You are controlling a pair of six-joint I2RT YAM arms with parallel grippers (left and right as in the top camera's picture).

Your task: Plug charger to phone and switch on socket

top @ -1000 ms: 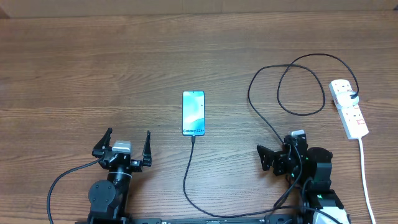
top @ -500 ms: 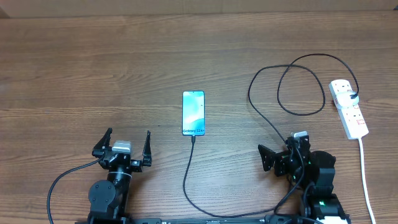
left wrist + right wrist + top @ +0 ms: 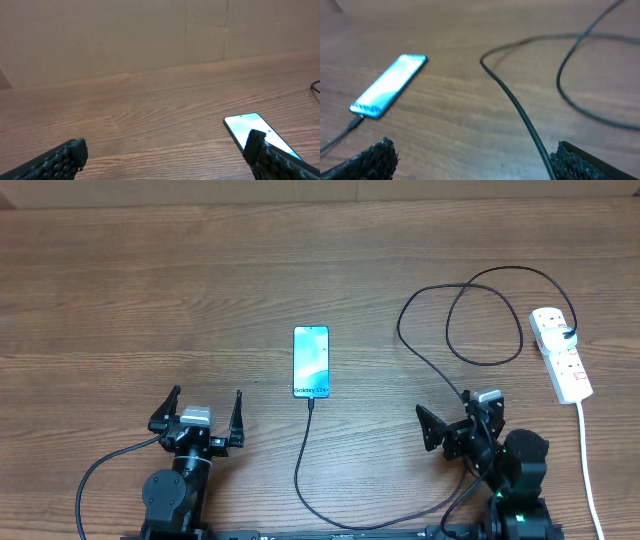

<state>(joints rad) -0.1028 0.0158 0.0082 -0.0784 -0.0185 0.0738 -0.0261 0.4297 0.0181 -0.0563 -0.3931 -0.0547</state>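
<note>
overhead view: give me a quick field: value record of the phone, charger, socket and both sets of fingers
phone: flat on the table, screen up and lit, mid-table
charger: tip meets the phone's near edge, looks plugged in; cable loops right toward the socket
socket: white strip at far right, black plug in its far end; switch state too small to tell
left gripper: fingers open, holding nothing, near-left of the phone
right gripper: fingers open, holding nothing, cable passing by them
</note>
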